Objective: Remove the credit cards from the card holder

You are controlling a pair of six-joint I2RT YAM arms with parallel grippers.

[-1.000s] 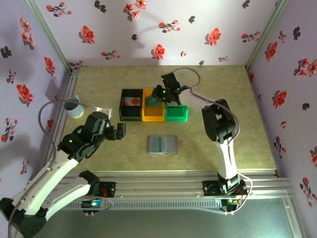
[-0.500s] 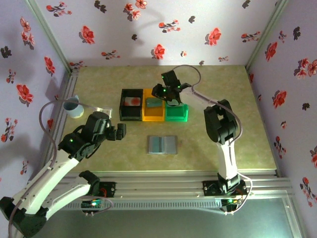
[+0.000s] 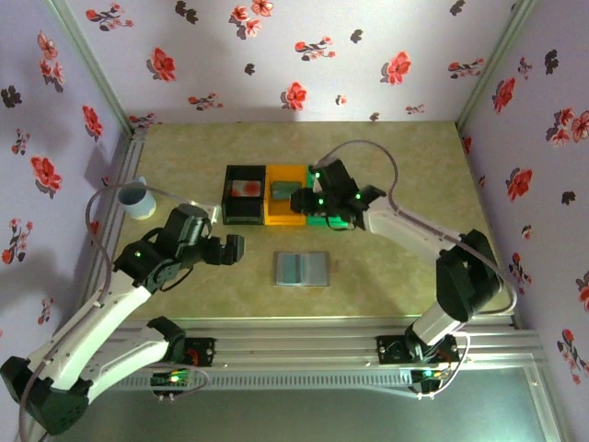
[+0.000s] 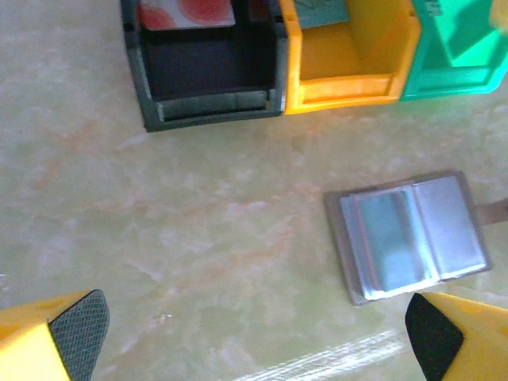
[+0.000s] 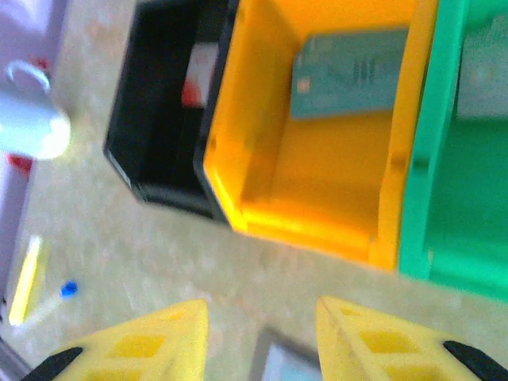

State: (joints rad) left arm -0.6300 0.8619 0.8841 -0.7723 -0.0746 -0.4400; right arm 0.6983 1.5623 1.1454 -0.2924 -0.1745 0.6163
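Top external view is showing the card holder (image 3: 304, 269) lying open at frame centre, its long axis running left to right. The left gripper (image 3: 232, 249) is hovering level with it, just to its left, jaws spread wide and empty. The right gripper (image 3: 302, 197) is hanging higher in frame over the orange bin (image 3: 285, 219), jaws parted and gripping nothing. The left one is looking slightly nearer.

walls (image 3: 294, 55): lilac, red flowers | table (image 3: 414, 267): mottled beige-green

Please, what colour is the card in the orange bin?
The card is grey-green; clearest in right wrist view.
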